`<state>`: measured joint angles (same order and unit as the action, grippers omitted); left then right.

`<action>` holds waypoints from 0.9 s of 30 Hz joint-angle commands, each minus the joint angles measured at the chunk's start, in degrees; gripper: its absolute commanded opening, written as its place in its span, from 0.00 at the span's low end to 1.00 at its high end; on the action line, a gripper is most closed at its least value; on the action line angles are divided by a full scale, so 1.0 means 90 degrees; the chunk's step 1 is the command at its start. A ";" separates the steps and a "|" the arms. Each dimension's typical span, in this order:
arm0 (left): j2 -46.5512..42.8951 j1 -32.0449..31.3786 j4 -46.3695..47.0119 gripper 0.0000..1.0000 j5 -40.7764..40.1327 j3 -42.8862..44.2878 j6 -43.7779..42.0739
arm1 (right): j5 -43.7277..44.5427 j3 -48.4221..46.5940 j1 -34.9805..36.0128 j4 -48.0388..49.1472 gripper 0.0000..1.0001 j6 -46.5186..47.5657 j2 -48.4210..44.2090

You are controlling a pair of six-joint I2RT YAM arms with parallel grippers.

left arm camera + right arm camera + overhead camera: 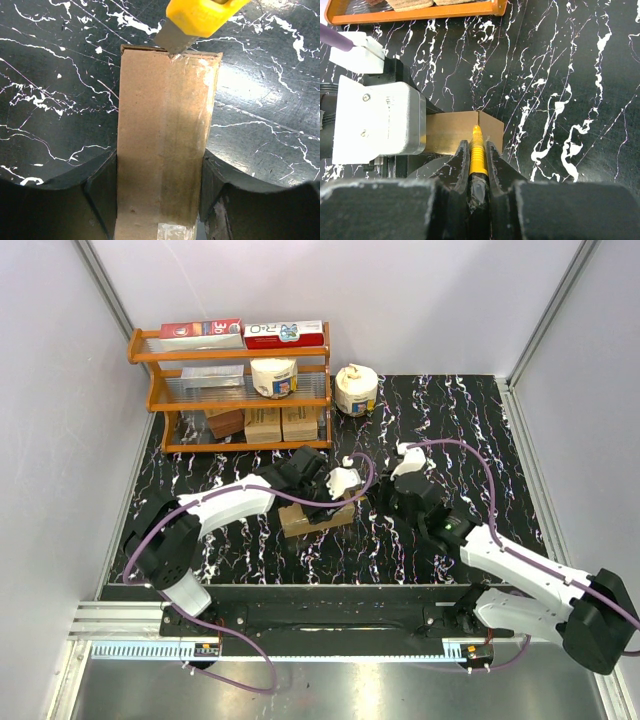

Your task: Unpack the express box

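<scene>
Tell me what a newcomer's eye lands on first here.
The yellow knife, pinched in the right gripper, has its blade at the taped far end of the express box in the middle of the scene. The left gripper clamps that box by its long sides. Behind them, a stocked orange rack stands at back left.

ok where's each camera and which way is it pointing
top external: fixed above and behind the bases, looking down at the table, orange rack, left arm and right arm
left wrist: on the left arm, looking along the express box; left fingers grip its sides
right wrist: on the right arm, facing the box end; right fingers clamp the yellow knife
shared: both wrist views show the box and knife
</scene>
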<state>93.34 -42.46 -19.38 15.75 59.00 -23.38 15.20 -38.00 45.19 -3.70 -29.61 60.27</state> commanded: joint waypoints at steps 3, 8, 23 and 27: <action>0.0596 0.0245 -0.0376 0.34 -0.0851 -0.0140 0.0322 | -0.1044 0.0023 0.0106 -0.2000 0.00 0.0086 -0.0271; 0.0615 0.0235 -0.0376 0.34 -0.0871 -0.0130 0.0312 | -0.1201 0.0003 0.0106 -0.2069 0.00 0.0116 -0.0310; 0.0596 0.0235 -0.0376 0.34 -0.0842 -0.0159 0.0224 | -0.1357 -0.0182 0.0106 -0.2947 0.00 0.0155 -0.0759; 0.0498 0.0235 -0.0337 0.33 -0.0783 -0.0218 0.0137 | -0.1045 -0.0406 0.0096 -0.2977 0.00 0.0155 -0.0778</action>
<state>94.56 -41.45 -17.91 14.68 59.90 -21.21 6.15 -38.76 45.84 -25.85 -28.73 53.95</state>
